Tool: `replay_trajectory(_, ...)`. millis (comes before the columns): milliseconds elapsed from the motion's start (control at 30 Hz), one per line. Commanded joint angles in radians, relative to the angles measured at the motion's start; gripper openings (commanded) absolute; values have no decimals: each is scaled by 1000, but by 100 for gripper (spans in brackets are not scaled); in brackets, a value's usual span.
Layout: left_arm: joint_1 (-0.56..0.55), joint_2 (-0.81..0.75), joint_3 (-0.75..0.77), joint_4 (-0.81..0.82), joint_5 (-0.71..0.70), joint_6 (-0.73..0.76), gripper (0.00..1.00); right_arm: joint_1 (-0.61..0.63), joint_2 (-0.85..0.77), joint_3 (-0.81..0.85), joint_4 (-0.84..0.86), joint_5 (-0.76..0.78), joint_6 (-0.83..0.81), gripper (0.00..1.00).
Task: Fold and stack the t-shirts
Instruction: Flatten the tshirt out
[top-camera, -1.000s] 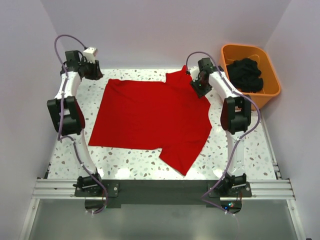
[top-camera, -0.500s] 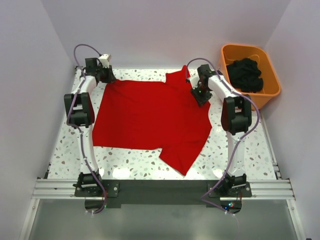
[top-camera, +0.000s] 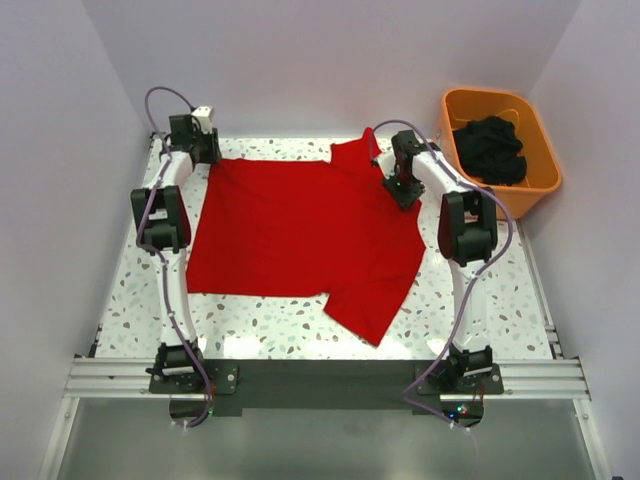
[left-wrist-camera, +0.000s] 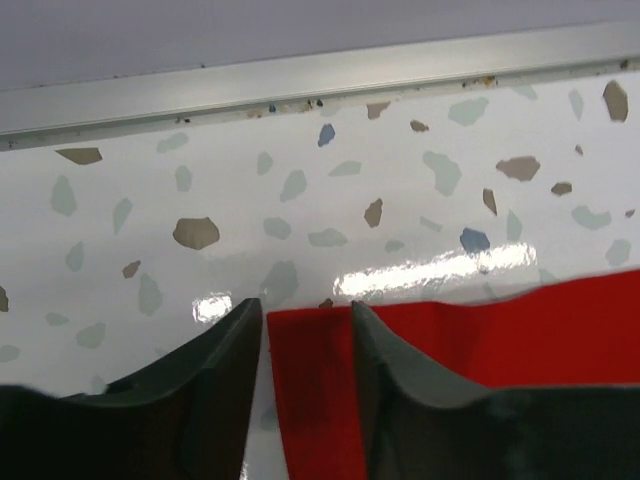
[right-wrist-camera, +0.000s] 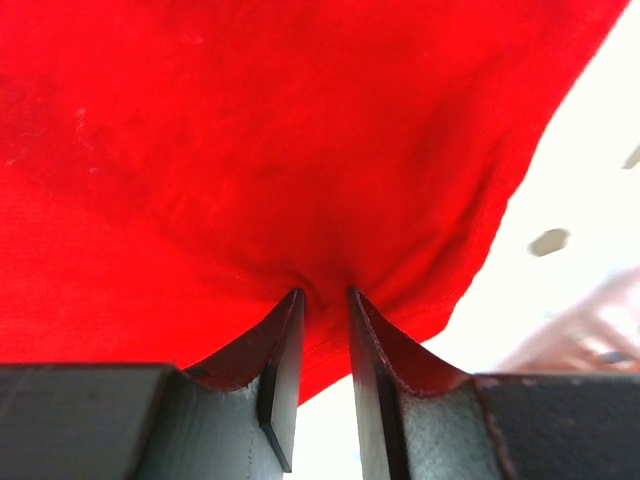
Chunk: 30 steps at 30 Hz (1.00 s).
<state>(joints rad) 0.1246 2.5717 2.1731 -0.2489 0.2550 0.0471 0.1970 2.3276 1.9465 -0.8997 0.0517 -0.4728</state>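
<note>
Right of the right fingers (right-wrist-camera: 280, 360), an orange tub (top-camera: 532, 186) holds black cloth (top-camera: 490, 148), bunched and indistinct. Those fingers are open over the red t-shirt (top-camera: 300, 230); the left fingers (left-wrist-camera: 215, 370) stand apart astride its corner.

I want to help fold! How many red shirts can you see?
1: the red shirt lies spread flat on the table. The dark cloth heaped in the tub could hide more.

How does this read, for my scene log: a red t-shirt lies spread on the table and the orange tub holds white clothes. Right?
Not quite: the top external view shows the orange tub holding black clothes, not white. The red t-shirt does lie spread on the table.
</note>
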Motion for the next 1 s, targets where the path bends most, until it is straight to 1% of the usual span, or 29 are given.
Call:
replay_trajectory(0, 38, -28, 53, 83, 1, -3, 50, -2, 58, 70, 87, 85, -41, 30)
replay_trajectory(33, 44, -48, 47, 94, 45, -6, 52, -2, 55, 90, 93, 85, -41, 31)
replay_trajectory(67, 50, -100, 21, 105, 65, -3, 54, -2, 52, 112, 90, 79, -40, 33)
replay_trajectory(100, 59, -131, 2, 120, 84, 6, 57, -2, 41, 171, 73, 33, -40, 36)
replay_trajectory(133, 64, -165, -19, 120, 120, 40, 59, -4, 27, 193, 53, 2, -40, 39)
replay_trajectory(167, 64, -242, -69, 114, 138, 65, 59, -2, 9, 209, 29, -22, -40, 44)
replay_trajectory(200, 64, -286, -102, 81, 153, 94, 60, -2, -11, 221, 12, -77, -36, 47)
replay_trajectory(233, 64, -330, -174, 56, 196, 162, 60, -2, -66, 216, -13, -99, -36, 51)
replay_trajectory(267, 64, -423, -214, 27, 219, 203, 61, -2, -95, 206, -27, -122, -38, 52)
replay_trajectory(300, 63, -471, -263, -31, 236, 241, 61, -2, -129, 168, -39, -165, -46, 52)
replay_trajectory(333, 64, -519, -357, -62, 272, 317, 62, -2, -186, 143, -66, -183, -52, 52)
replay_trajectory(367, 66, -606, -402, -102, 291, 365, 62, -1, -217, 115, -82, -200, -56, 52)
replay_trajectory(400, 64, -648, -448, -181, 302, 411, 63, -1, -240, 65, -103, -217, -67, 52)
replay_trajectory(433, 64, -686, -535, -217, 319, 478, 64, 7, -267, 43, -163, -246, -76, 51)
replay_trajectory(467, 64, -750, -577, -252, 320, 508, 64, 10, -280, 20, -191, -253, -84, 51)
replay_trajectory(500, 66, -780, -617, -321, 325, 536, 64, 16, -293, -38, -211, -263, -93, 50)
replay_trajectory(533, 63, -804, -653, -357, 337, 597, 63, 21, -310, -70, -228, -271, -101, 49)
replay_trajectory(567, 64, -846, -717, -396, 345, 626, 63, 34, -348, -110, -235, -270, -104, 49)
replay_trajectory(600, 61, -867, -751, -459, 345, 655, 63, 44, -372, -194, -231, -270, -107, 49)
replay_trajectory(633, 61, -887, -784, -484, 331, 706, 63, 53, -391, -234, -228, -268, -107, 49)
replay_trajectory(667, 61, -927, -853, -504, 323, 727, 62, 74, -428, -273, -228, -260, -110, 48)
replay_trajectory(700, 60, -949, -889, -536, 314, 749, 61, 88, -450, -352, -226, -256, -115, 47)
replay_trajectory(733, 60, -970, -957, -549, 284, 801, 61, 114, -468, -394, -219, -253, -116, 46)
replay_trajectory(767, 61, -1011, -990, -559, 268, 816, 60, 128, -505, -475, -209, -240, -118, 46)
replay_trajectory(867, 58, -1073, -1114, -561, 213, 864, 60, 180, -539, -578, -154, -208, -115, 46)
replay_trajectory(900, 55, -1084, -1142, -552, 204, 867, 60, 186, -536, -625, -136, -191, -110, 46)
replay_trajectory(967, 50, -1097, -1213, -541, 169, 876, 59, 194, -524, -665, -90, -171, -110, 45)
